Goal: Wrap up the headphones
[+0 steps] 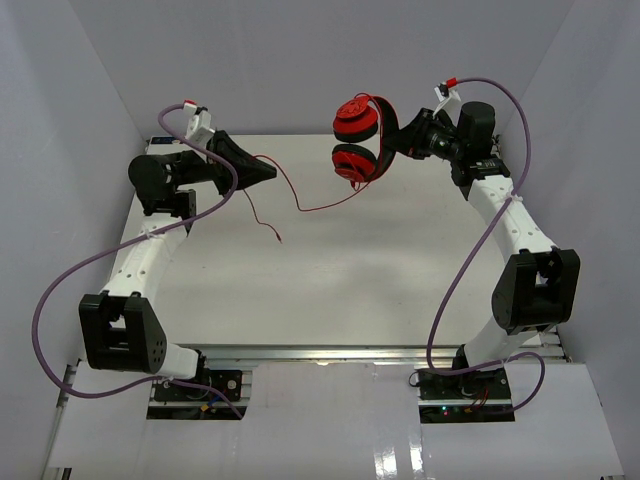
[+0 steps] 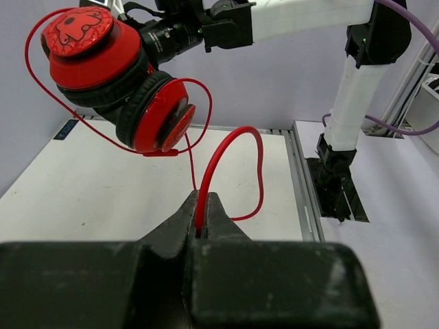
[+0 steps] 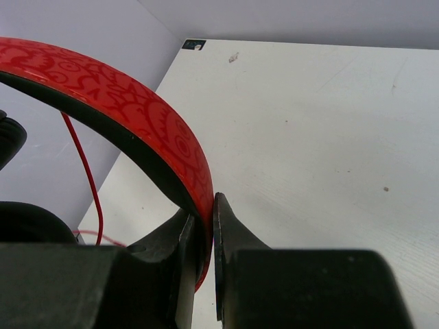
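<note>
Red headphones [image 1: 358,140] hang above the white table's [image 1: 350,290] far side, right gripper [image 3: 206,212] clamped on the headband [image 3: 147,120], left gripper [image 2: 201,209] pinching their red cord [image 2: 233,147]. Only the overhead view shows the cord's loose end and purple cables [image 1: 70,280] looping beside both arms.

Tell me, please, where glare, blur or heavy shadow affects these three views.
Top external: soft, even light, with glare on the glossy sheet at the near edge. Left wrist: the headphones are crisp; the left gripper is a dark, soft mass. Right wrist: the right gripper is near-black, with little detail.
</note>
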Tool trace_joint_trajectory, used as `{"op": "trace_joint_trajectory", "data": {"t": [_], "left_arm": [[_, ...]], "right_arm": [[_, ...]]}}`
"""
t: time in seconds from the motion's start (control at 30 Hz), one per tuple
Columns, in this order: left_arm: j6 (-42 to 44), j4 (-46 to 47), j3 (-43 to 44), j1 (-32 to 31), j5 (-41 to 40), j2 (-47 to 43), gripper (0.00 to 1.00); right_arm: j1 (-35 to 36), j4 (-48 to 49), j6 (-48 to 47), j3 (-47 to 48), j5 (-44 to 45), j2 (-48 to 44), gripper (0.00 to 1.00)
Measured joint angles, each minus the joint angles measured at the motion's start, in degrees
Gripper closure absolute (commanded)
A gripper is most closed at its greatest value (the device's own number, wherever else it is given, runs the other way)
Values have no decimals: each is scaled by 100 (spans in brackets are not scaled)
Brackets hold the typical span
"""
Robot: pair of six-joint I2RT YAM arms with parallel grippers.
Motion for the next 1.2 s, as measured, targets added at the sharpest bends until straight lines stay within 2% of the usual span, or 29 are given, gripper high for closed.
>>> {"op": "trace_joint_trajectory", "data": {"t": [0.3, 0.43, 0.67, 0.97, 1.2], "left_arm": [[358, -340, 241, 121, -135, 154, 100], [-50, 156, 299, 144, -122, 361, 100], [-1365, 1351, 264, 83, 177, 458, 100], [-1298, 1072, 25, -424, 549, -233, 100], [-526, 147, 503, -437, 608, -307, 100]], "right_arm": [[-2, 13, -25, -136, -9, -61, 92], [-6, 10, -30, -194, -9, -74, 92], [-39, 14, -22, -195, -5, -74, 92], [-39, 16, 21, -195, 2, -27, 92], [-39, 21, 61, -195, -4, 2, 92]]}}
